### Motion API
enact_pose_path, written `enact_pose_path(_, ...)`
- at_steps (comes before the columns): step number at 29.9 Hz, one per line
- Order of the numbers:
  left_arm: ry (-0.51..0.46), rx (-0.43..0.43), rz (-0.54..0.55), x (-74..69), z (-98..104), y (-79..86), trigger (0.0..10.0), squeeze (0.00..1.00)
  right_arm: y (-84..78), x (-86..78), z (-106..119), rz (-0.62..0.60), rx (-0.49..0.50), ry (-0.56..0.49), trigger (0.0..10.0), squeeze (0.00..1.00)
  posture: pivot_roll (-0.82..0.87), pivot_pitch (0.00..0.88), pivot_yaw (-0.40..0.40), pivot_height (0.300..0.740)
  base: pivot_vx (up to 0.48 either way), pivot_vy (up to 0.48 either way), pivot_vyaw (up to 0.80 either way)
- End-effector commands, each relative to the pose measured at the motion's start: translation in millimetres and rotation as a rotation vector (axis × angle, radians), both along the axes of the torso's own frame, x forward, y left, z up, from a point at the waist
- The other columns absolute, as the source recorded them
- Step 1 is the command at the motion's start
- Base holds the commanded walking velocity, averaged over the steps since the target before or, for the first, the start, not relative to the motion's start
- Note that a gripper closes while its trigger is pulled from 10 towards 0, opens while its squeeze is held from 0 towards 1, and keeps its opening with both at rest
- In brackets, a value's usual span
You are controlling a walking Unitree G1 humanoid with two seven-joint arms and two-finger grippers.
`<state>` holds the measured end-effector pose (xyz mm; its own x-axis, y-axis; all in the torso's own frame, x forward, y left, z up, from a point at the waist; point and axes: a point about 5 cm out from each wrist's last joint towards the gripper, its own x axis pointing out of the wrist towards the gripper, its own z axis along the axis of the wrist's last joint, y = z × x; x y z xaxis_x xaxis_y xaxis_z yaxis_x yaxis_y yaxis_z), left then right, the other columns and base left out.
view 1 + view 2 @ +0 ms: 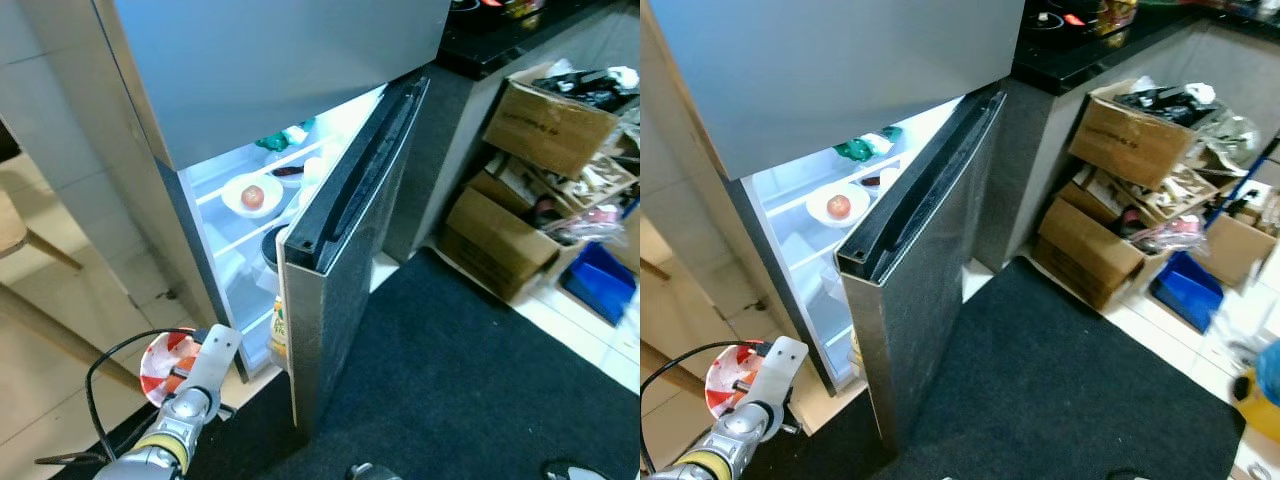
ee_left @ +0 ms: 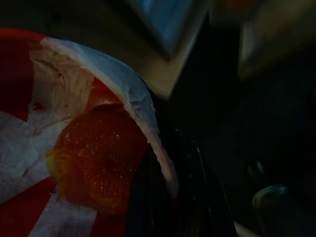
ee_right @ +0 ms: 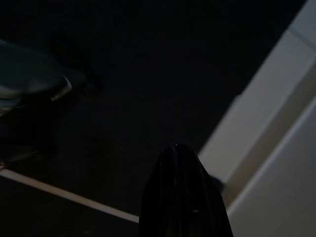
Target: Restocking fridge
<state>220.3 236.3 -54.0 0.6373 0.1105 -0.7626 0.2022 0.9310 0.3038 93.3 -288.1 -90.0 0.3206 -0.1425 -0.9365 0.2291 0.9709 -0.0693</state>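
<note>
We faced a tall grey two-door fridge (image 1: 270, 70) with its lower compartment lit and its dark speckled lower door (image 1: 345, 250) swung open towards us. To the right of the fridge ran a black counter (image 1: 1090, 50), and under it sat a pile of brown cardboard boxes (image 1: 1120, 140) stuffed with clutter, with a blue plastic bin (image 1: 1185, 290) just beside them on the pale tiles. A dark grey floor mat (image 1: 470, 370) covered the ground in front of the door.

Inside the fridge, on an upper white shelf, we saw a white bowl holding a red round fruit (image 1: 252, 194), and above it a green packet (image 1: 275, 141). Low in the door shelf stood a bottle with a yellow and green label (image 1: 277, 330).

Our left gripper (image 1: 178, 372) was raised low at the left, near the foot of the fridge, and it held a red-and-white bowl by its rim; the left wrist view showed the dark fingers (image 2: 168, 197) closed on that rim, with an orange glazed piece of food (image 2: 94, 158) lying in the bowl.

Our right gripper (image 3: 182, 197) hung over the dark mat, and we could not tell how its fingers stood.
</note>
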Motion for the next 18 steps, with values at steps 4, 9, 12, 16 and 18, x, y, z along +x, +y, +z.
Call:
enact_pose_path(4,-0.015,0.002,-0.027,4.7,1,-6.4,10.0,0.0,-1.8,-1.3,0,-0.004,-0.006,0.001,10.0,0.0,-0.04,0.064,0.02,0.74,0.0,0.0,-0.17)
enact_pose_path(9,-0.008,-0.002,-0.027,1.8,-1,-9.1,10.0,0.0,-0.7,-1.3,0,0.004,-0.006,0.004,10.0,0.0,-0.04,0.064,0.02,0.74,0.0,0.0,0.0)
enact_pose_path(12,-0.003,-0.012,-0.023,0.0,-3,-12.9,10.0,0.0,1.3,-2.9,-1,0.025,-0.003,0.017,10.0,0.0,-0.04,0.064,0.02,0.74,0.0,0.0,-0.53)
enact_pose_path(16,-0.007,-0.024,-0.015,0.7,-4,-16.5,10.0,0.0,1.8,-4.1,-2,0.015,0.001,0.019,10.0,0.0,-0.04,0.064,0.02,0.74,0.0,0.0,-0.8)
enact_pose_path(18,-0.01,-0.031,-0.013,1.9,-4,-19.1,10.0,0.0,1.9,-4.1,-2,0.012,0.001,0.017,10.0,0.0,-0.05,0.067,0.022,0.74,0.0,0.0,-0.8)
